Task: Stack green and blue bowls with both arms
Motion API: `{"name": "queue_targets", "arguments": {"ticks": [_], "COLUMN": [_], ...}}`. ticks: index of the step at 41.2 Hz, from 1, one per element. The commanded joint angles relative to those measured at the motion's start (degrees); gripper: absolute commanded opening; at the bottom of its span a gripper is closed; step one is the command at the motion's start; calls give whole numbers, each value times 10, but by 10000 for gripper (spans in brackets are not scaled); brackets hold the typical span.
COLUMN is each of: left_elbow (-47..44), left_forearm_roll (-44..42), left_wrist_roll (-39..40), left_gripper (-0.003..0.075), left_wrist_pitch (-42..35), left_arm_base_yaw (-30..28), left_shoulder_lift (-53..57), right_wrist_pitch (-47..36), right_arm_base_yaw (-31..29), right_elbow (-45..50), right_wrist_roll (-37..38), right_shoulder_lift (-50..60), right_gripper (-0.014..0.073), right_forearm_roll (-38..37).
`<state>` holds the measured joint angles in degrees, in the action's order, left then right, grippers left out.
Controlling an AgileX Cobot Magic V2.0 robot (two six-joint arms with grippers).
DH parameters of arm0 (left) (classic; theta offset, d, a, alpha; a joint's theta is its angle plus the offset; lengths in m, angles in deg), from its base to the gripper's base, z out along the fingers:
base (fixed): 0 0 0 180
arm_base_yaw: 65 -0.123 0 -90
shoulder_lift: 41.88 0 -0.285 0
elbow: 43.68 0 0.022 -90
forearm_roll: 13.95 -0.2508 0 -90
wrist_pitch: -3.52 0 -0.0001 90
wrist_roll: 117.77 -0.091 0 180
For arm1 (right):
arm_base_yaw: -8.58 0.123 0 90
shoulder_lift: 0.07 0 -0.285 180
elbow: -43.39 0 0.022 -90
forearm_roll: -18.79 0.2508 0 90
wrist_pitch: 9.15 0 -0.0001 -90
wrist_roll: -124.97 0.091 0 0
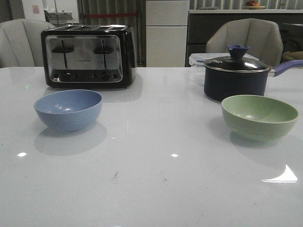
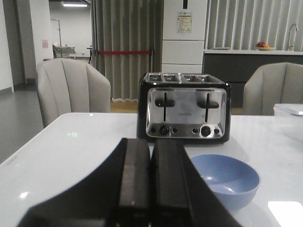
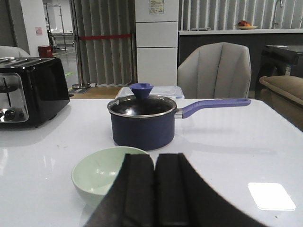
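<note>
Holding both arms low, I see left gripper and right gripper pressed together, empty. One blue bowl, one green bowl.

Glossy white table, ceiling light glinting off it. Two grey padded chairs behind the far edge — one per corner. Beyond: ribbed curtain, white fridge, dark counter.

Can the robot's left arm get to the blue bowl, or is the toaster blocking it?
Probably yes. The blue bowl sits just ahead of the left gripper, with nothing between them. The toaster stands behind the bowl, apart from it, so it should not block. The gripper looks shut and would need to open first.
</note>
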<state>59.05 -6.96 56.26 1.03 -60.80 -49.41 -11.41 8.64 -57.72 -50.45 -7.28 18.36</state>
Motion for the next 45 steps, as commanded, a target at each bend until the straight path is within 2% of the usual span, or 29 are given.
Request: {"name": "queue_targets", "arguments": {"ticks": [1,7,13,23,33,45], "left_elbow": [30,113,223,375,390,356], "left_forearm_roll": [23,25,25,25,25,29], "left_wrist_roll": [8,8,8,7,3,3], "left_gripper": [93,93,93,93,93,93], "left_wrist_pitch": [-62,-14,80,257,341,351], "left_arm_base_yaw": [4,4,4,4,4,4], "left_shoulder_lift": [11,8,-24,-141,-229,-278], "right_wrist_pitch": [-60,4,91,230,335,398], "right_arm_base_yaw": [-3,-3,-3,-3,-3,-3], "right_elbow": [-26,-107,-210,-351,-377,-377], "right_wrist_roll": [-1,-1,-1,-1,-1,-1], "right_shoulder_lift": [11,10,-15,-122,-221,-304], "right_gripper": [55,55,55,55,55,55], "right_forearm_roll": [-2,-2,-2,-2,-2,-2]}}
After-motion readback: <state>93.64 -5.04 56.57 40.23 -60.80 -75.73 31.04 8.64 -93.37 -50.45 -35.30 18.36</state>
